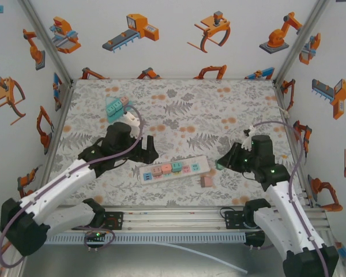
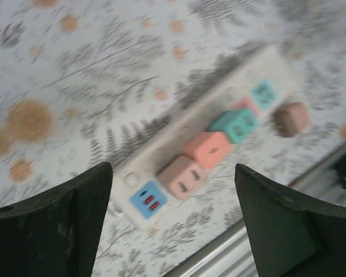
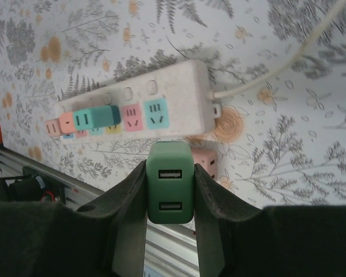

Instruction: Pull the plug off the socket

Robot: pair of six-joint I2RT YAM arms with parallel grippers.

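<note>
Black and broad at the bottom of the left wrist view, the left fingers [image 2: 63, 225] stand wide apart with nothing between them. Ahead of and below them the power strip [image 3: 181, 81] lies flat on the tabletop [image 1: 179, 109]. From above, its long axis runs left to right with the right end tipped slightly away, and it crosses the left fingers' gap on a diagonal. Its left end sits nearest them, starting with a bare blue socket [image 2: 147, 199]. Next along come three seated plugs in a row: a dusty pink plug [image 2: 181, 176], a salmon plug [image 2: 210, 149] and a teal plug [image 2: 237, 124]. The dusty pink one lies almost centred between the fingertips, so the left arm looks best placed for it. The fingers would probably have to turn square to the strip's width before closing.

Just beside the strip's near edge, towards its right end, a loose pink plug [image 1: 206, 181] rests on the tabletop. At the strip's right end, a white cord [image 3: 265, 75] leads off.

Farther right, the right fingers [image 3: 127, 213] are clamped on a green plug [image 3: 169, 193] and hold it clear of the strip, near its right end. That arm is occupied.
</note>
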